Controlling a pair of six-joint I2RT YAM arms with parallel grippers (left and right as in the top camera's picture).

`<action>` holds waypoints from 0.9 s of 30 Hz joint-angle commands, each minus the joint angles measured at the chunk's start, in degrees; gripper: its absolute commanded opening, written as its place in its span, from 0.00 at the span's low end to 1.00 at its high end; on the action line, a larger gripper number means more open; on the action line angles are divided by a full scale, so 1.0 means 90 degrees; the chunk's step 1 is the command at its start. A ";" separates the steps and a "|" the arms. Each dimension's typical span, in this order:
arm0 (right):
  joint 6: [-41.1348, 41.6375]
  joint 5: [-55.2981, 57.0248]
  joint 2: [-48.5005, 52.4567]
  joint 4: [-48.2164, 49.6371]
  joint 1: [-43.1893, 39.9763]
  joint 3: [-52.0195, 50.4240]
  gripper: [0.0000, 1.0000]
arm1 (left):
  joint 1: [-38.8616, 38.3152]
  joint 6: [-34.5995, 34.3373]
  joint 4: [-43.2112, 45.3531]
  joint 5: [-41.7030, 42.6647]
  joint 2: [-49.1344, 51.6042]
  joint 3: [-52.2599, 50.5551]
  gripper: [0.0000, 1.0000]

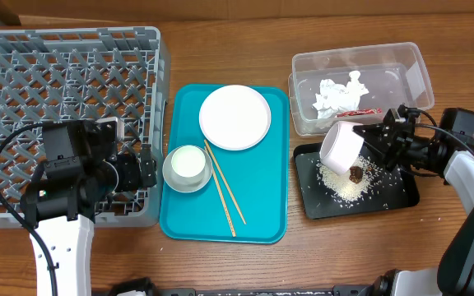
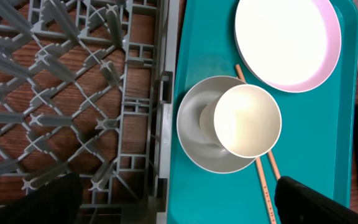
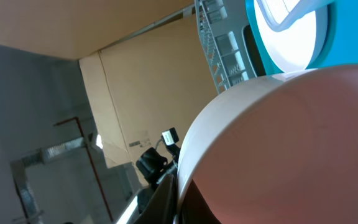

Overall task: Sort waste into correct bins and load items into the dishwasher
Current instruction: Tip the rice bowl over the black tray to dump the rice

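My right gripper (image 1: 377, 145) is shut on the rim of a small whitish bowl (image 1: 341, 145), held tilted above the black tray (image 1: 401, 194). Loose rice (image 1: 344, 187) and a dark brown lump (image 1: 357, 173) lie in that tray. That bowl (image 3: 291, 143) fills the right wrist view, its rim pinched in the gripper (image 3: 180, 209). The clear tub (image 1: 418, 70) holds a crumpled napkin (image 1: 336, 92) and a red-and-white wrapper (image 1: 359, 112). My left gripper (image 1: 148, 173) (image 2: 185, 208) stands open, straddling the dish rack's (image 1: 64, 74) right wall. On the teal tray a cup (image 2: 247, 121) sits inside a bowl (image 2: 194, 127), beside the plate (image 2: 288, 43) and chopsticks (image 2: 266, 180).
The teal serving tray (image 1: 262, 214) lies between the rack and the two bins. The plate (image 1: 234, 117) rests at its far end and the chopsticks (image 1: 223, 189) run diagonally toward its near edge. Bare wooden table shows along the front.
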 commanded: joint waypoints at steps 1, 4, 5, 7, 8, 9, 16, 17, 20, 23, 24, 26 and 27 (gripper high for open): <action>0.0430 -0.0233 -0.0034 0.0049 -0.0177 -0.0010 0.04 | 0.0032 0.0073 -0.0012 0.0073 0.0034 0.0138 1.00; 0.0588 -0.0233 -0.0032 0.0056 -0.0512 -0.0010 0.04 | 0.0032 0.0073 -0.0015 0.0073 0.0034 0.0138 1.00; 0.0588 -0.0236 -0.0032 0.0056 -0.0631 -0.0010 0.04 | 0.0032 0.0073 -0.0015 0.0075 0.0032 0.0138 1.00; 0.0585 -0.0233 -0.0032 0.0061 -0.0872 -0.0010 0.04 | 0.0032 0.0073 -0.0015 0.0073 0.0032 0.0138 1.00; 0.0583 -0.0233 -0.0032 0.0092 -0.1141 -0.0010 0.04 | 0.0032 0.0073 -0.0015 0.0073 0.0032 0.0138 1.00; 0.0576 -0.0233 -0.0032 0.0112 -0.1251 -0.0010 0.04 | 0.0032 0.0073 -0.0015 0.0073 0.0032 0.0138 1.00; -0.0843 0.0340 -0.0036 -0.0306 -0.0930 -0.0010 0.04 | 0.0032 0.0073 -0.0015 0.0075 0.0032 0.0138 1.00; -0.0869 0.0593 -0.0036 -0.0418 -0.0821 -0.0010 0.04 | 0.0032 0.0073 -0.0017 0.0073 0.0034 0.0138 1.00; -0.1275 0.1758 -0.0056 -0.0712 -0.0284 0.0034 0.04 | 0.0032 0.0073 -0.0022 0.0073 0.0032 0.0138 1.00; -0.1841 0.2025 -0.0153 -0.0906 0.0090 0.0209 0.04 | 0.0032 0.0073 -0.0022 0.0073 0.0032 0.0138 1.00; -0.1970 0.2125 -0.0211 -0.1005 0.0209 0.0333 0.04 | 0.0032 0.0073 -0.0017 0.0073 0.0032 0.0138 1.00; -0.2157 0.2489 -0.0325 -0.1258 0.0418 0.0619 0.04 | 0.0032 0.0073 -0.0015 0.0073 0.0034 0.0138 1.00; -0.2290 0.2739 -0.0386 -0.1440 0.0544 0.0809 0.04 | 0.0032 0.0073 -0.0015 0.0073 0.0032 0.0138 1.00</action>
